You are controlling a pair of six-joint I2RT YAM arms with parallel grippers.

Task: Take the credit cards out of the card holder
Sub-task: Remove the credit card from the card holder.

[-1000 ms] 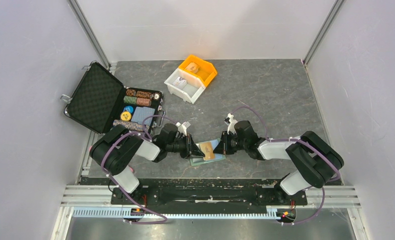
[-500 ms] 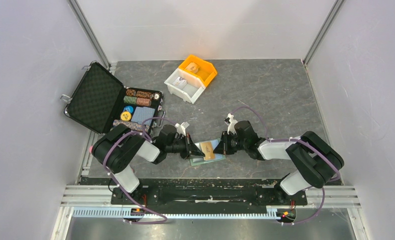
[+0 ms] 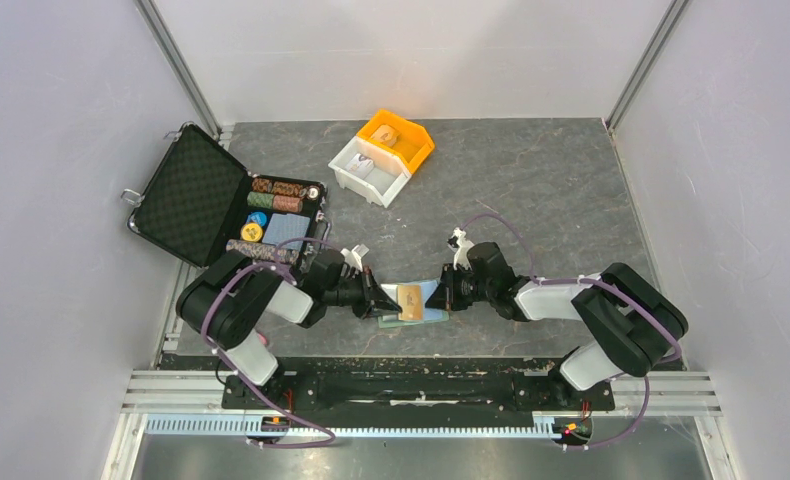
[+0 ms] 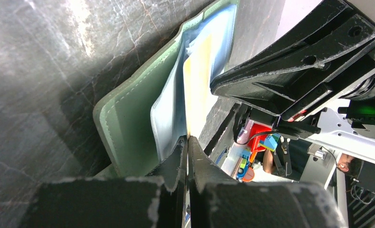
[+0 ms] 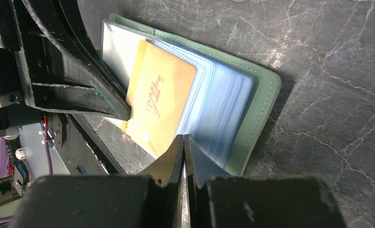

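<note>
The pale green card holder [image 3: 413, 321] lies open on the table between my two grippers, its clear pockets [image 5: 223, 99] fanned up. An orange-tan credit card [image 5: 162, 99] sticks partway out of a pocket. Seen edge-on in the left wrist view, this card [image 4: 197, 80] runs into the tips of my left gripper [image 4: 186, 142], which is shut on it. My right gripper [image 5: 183, 141] is shut on the near edge of the holder's clear pockets beside the card. From above, the left gripper [image 3: 389, 300] and the right gripper [image 3: 441, 295] face each other across the holder. No other card shows.
An open black foam-lined case [image 3: 186, 195] holding poker chips [image 3: 276, 195] sits at the far left. A white bin [image 3: 371, 170] and an orange bin [image 3: 399, 135] stand at the back centre. Grey walls close in both sides.
My left gripper has shut on the orange-tan card and drawn slightly left, and the card now stands more upright out of its pocket. The right gripper has held still.
</note>
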